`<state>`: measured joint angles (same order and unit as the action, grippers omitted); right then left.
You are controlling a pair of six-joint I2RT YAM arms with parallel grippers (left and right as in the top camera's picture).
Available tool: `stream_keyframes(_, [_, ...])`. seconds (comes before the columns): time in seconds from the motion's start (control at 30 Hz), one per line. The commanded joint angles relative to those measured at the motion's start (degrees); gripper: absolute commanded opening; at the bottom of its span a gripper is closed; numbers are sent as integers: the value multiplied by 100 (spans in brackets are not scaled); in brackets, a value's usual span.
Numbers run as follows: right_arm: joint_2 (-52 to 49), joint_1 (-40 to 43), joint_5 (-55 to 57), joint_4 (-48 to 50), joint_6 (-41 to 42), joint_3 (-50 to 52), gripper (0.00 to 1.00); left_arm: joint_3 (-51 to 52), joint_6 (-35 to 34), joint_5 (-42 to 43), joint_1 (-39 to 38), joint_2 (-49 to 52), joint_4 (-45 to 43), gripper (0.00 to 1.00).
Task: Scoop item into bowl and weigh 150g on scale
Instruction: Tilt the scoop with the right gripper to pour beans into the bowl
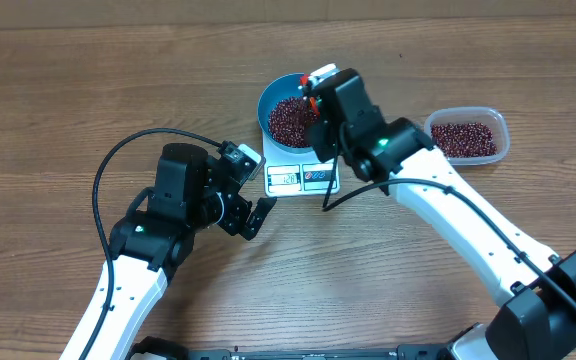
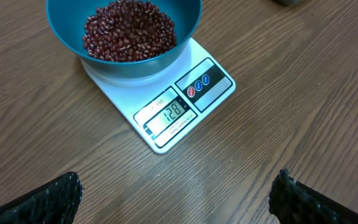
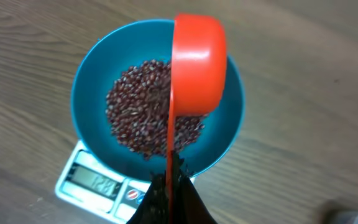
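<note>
- The bright blue bowl (image 2: 188,37) sits on the white scale (image 2: 129,93) near the middle of the desk (image 1: 68,80). It covers most of the weighing plate, and only the edge with the display panel is uncovered.
- The beans (image 2: 129,31) lie as a loose maroon heap in the bottom of the bowl, well below its rim.
- The scale's display (image 2: 171,113) reads 128, with round coloured buttons on the panel just beside it.
- The right claw (image 3: 168,186) is closed tight on the thin handle of an orange scoop (image 3: 197,68), directly above the bowl.
- The scoop's cup hangs over the bowl's far half, clear of the beans. Its rounded outside faces the wrist camera, so its hollow side is hidden and I cannot tell what it carries.
- The left claw (image 2: 179,208) is spread wide and grips nothing. It hovers over bare desk just beside the display edge of the scale, without touching it.
- A clear plastic container (image 1: 500,128) stands on the robot's right, apart from the scale, with a layer of the same beans inside.
</note>
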<state>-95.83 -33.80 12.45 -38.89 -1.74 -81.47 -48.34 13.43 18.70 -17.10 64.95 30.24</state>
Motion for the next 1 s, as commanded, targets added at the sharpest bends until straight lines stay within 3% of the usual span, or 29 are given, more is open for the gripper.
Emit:
stream_keyframes(0.0, [175,-179,997,101,-181,-192,4,22,-79,39,31,31,-7,99])
stream_keyframes(0.5, [175,-247,1189,114,-151,-192,4,24,-79,39,31,31,-9,99])
stream_keyframes(0.97, [612,225,275,-15,85,-192,4,24,-79,39,31,31,-7,100])
